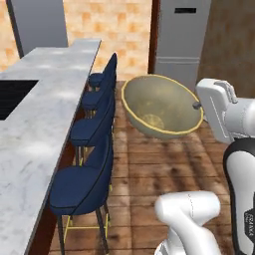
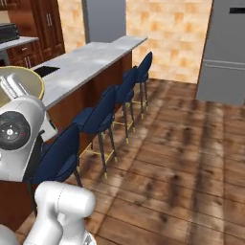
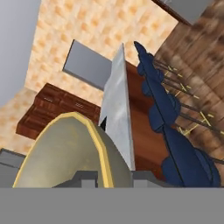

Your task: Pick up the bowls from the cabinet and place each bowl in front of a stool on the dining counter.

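My gripper [image 1: 198,105] is shut on the rim of the beige-olive bowl [image 1: 160,106] with a thin yellow rim, holding it tilted in the air above the wooden floor, to the right of the stools [image 1: 92,129]. In the hand view the bowl [image 3: 65,153] fills the lower left, its rim running down into the gripper [image 3: 111,179]. The dining counter [image 1: 40,114] with its marble top runs along the left, with navy stools [image 2: 103,115] lined up beside it. The bowl's edge [image 2: 24,76] shows behind my hand. The cabinet [image 2: 43,24] stands far back.
A black inset cooktop [image 1: 12,94] sits in the counter. A grey refrigerator [image 1: 182,40] stands at the back on the right. Wooden floor [image 2: 182,158] lies open to the right of the stools. A tiled wall [image 2: 167,28] closes the far end.
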Motion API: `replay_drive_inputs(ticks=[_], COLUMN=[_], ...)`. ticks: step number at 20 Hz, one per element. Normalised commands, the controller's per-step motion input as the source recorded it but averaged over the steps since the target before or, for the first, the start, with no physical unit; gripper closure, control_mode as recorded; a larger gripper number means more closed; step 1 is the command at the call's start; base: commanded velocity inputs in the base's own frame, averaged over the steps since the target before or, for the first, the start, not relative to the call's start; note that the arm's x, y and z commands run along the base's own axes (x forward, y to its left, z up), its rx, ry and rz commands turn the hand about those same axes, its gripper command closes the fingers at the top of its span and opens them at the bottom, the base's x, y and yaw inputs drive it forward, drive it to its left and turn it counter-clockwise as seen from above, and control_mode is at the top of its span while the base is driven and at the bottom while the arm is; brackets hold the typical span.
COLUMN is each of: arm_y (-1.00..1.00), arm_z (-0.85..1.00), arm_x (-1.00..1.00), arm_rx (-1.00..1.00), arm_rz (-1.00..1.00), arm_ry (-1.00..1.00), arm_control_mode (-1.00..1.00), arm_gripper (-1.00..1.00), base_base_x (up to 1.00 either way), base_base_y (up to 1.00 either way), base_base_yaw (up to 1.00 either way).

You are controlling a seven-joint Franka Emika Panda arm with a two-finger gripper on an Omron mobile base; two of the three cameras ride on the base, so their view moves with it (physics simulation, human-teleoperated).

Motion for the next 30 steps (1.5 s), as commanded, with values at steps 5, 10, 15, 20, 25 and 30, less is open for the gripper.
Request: replay_drive_inputs(ticks=[5, 10, 15, 20, 25, 30], arm_y=[0.00, 0.00, 0.00, 0.00, 0.02, -0.09], arm_z=[0.00, 0.00, 0.00, 0.00, -0.06, -0.31], arm_x=[0.00, 0.00, 0.00, 0.00, 0.45, 0.79], arm_rx=[0.00, 0.00, 0.00, 0.00, -0.01, 0.00], arm_rz=[0.00, 0.00, 0.00, 0.00, 0.00, 0.00], arm_ry=[0.00, 0.00, 0.00, 0.00, 0.13, 0.16], arm_control_mode=[1.00, 1.00, 1.00, 1.00, -1.00, -1.00], arm_gripper=[1.00, 1.00, 1.00, 1.00, 1.00, 1.00], base_base_x=[0.08, 0.23, 0.49, 0.76, 0.11, 0.00], base_base_y=[0.11, 0.03, 0.21, 0.77, 0.11, 0.00], base_base_yaw=[0.65, 0.39, 0.00, 0.00, 0.00, 0.00])
